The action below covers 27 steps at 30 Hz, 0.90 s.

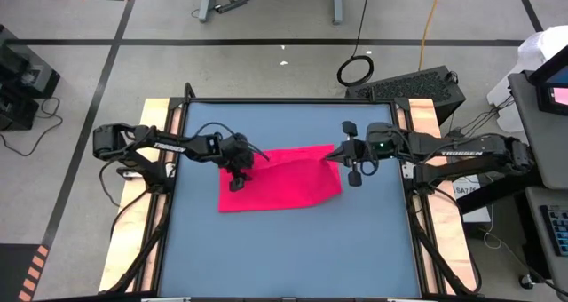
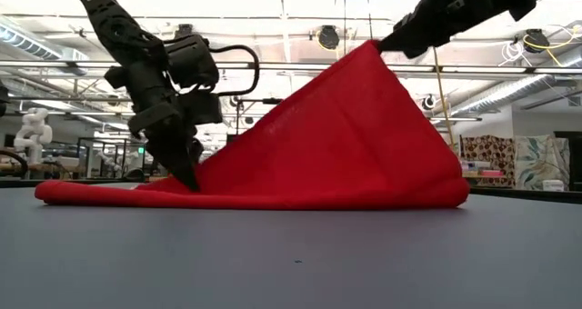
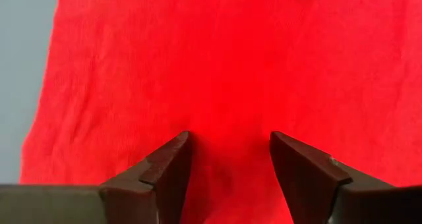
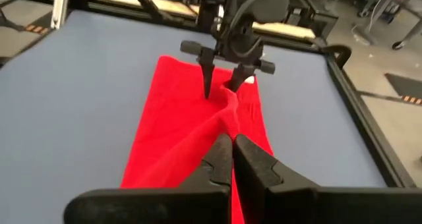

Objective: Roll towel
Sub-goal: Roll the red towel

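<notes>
The towel [image 1: 284,182], a bright pinkish-red cloth, is spread on the blue tabletop near its middle, with most of it lying flat. One corner on the right side is lifted well off the surface, so that a tent-like peak [image 2: 368,54] is formed. A small white tag [image 4: 248,80] is seen at the edge opposite the raised corner.
</notes>
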Tool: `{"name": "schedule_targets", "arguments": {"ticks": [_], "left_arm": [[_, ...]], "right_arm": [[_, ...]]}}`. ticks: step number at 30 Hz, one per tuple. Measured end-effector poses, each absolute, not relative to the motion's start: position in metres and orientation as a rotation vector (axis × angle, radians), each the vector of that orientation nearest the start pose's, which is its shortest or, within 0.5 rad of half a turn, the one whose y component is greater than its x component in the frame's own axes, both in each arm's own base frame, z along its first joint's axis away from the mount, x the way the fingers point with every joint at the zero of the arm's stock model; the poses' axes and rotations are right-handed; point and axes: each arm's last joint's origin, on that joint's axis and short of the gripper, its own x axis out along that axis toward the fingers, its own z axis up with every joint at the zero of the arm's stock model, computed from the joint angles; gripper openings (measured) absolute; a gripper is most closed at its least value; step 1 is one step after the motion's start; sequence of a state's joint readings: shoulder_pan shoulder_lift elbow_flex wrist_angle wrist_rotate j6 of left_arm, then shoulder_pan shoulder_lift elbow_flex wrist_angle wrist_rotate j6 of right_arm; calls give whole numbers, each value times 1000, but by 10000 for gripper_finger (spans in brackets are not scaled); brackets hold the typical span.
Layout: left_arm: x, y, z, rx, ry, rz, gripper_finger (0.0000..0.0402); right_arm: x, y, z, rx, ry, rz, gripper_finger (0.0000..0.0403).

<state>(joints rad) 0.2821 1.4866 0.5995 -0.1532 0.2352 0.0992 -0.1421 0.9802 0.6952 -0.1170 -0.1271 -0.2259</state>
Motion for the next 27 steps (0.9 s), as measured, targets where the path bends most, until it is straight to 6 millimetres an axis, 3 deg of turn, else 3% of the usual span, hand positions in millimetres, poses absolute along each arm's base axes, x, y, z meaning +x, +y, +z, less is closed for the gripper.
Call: {"name": "schedule_targets", "arguments": {"ticks": [12,27], "left_arm": [[219,75,155,-123,1012,107,209],[213,79,159,-107,1027,175,209]], "right_arm": [[183,-24,291,-207,358,-27,0],[184,-25,289,-208,376,-22,0]]}}
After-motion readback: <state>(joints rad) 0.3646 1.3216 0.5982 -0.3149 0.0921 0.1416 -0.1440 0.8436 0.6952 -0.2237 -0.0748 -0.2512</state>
